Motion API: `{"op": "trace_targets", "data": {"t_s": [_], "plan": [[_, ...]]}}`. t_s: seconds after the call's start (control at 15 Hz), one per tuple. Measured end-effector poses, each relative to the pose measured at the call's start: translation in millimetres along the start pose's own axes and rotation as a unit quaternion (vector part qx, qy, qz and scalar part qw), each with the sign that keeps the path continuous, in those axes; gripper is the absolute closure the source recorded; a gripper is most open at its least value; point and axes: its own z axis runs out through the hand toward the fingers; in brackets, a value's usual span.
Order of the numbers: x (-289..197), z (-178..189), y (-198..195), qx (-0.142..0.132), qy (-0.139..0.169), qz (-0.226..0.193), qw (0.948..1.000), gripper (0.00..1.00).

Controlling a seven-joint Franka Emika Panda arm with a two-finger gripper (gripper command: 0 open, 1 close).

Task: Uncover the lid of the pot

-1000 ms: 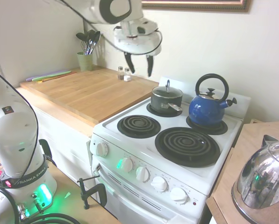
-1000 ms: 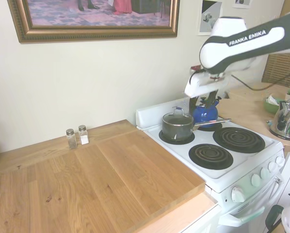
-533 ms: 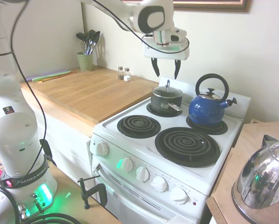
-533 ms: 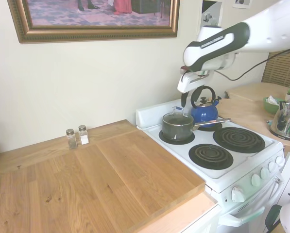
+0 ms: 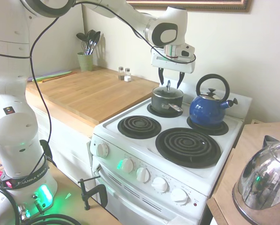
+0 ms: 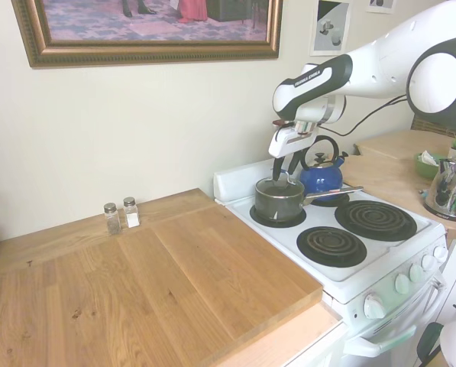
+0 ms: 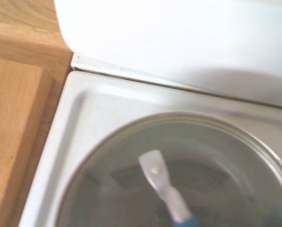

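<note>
One pot: the pot (image 5: 167, 100) is sitting on the stove's (image 5: 130, 140) rear burner, the lid (image 5: 168, 91) resting on it.
Claw: the claw (image 5: 170, 78) is hanging released, fingers straddling the lid's loop handle (image 6: 279, 177), not touching.
Wrist view: it is showing the glass lid (image 7: 178, 170) close up, blurred.
Nearby: blue kettle (image 5: 209, 107) is standing beside the pot; shakers (image 6: 119, 215) are standing on the tabletop (image 6: 136, 283).

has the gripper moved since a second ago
Yes. The gripper has travelled from above the counter edge toward the blue kettle and lower, now open just above the lid.
</note>
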Motion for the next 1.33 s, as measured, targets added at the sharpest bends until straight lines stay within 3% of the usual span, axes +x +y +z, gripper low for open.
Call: {"op": "trace_targets", "data": {"t_s": [1.33], "plan": [[-3,-7,-10,-0.003,-0.009,-0.011,0.9999,1.00]]}}
